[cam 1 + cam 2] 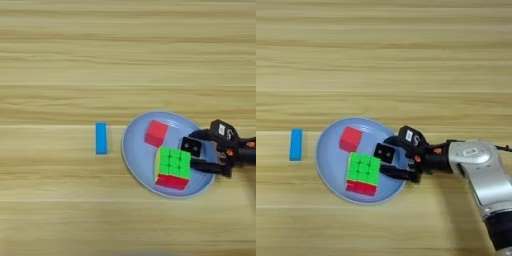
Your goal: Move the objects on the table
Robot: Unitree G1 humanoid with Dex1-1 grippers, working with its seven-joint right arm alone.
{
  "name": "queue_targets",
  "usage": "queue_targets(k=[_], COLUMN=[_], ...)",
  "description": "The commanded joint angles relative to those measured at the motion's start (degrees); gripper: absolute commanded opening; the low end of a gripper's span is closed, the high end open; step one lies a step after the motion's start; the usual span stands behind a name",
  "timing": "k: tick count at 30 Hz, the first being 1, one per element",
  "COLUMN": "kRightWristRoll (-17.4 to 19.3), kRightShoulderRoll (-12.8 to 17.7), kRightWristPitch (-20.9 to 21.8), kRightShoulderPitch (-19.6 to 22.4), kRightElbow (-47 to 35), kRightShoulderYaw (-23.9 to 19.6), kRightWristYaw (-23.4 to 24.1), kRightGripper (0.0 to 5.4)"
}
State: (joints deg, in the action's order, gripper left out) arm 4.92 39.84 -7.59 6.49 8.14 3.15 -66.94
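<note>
Broadly, the light wooden bench (60, 60) with its horizontal grain stripes fills both views. Next in size is the silver forearm (478, 167), which comes in from the lower right corner and bends left toward the round pale blue plate (331, 182). That plate lies right of centre on the bench and carries three of the objects.

The larger green-and-red puzzle cube (173, 168) sits in the plate's lower right part, green face up and a red side showing along its near edge. The plain red cube (156, 133) rests on the plate up and to the left of it, close by but apart.

The end effector (390, 152) reaches over the plate's right rim with its two black fingers (401, 174) spread apart; the small black cube with two pale dots (191, 146) sits in the gap between them, just beside the puzzle cube's upper right corner, and neither finger visibly presses on it.

The flat blue bar (101, 138) lies by itself on the bench left of the plate, lengthwise up the picture, near the rim but clear of it.
</note>
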Motion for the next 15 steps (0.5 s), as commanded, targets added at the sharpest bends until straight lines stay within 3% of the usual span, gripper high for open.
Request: queue_targets(k=[1, 9, 15], kRightWristRoll=[1.67, 2.74, 3.63], kRightShoulderRoll=[1.69, 1.7, 1.22], kRightWristPitch=[0.03, 0.08, 0.59], kRightShoulderPitch=[4.26, 6.03, 7.76], kRightElbow=[-2.46, -2.94, -2.75], kRightShoulderYaw=[-2.34, -3.71, -4.63], kRightWristYaw=[1.68, 2.42, 3.21], kRightGripper=[4.6, 5.38, 5.38])
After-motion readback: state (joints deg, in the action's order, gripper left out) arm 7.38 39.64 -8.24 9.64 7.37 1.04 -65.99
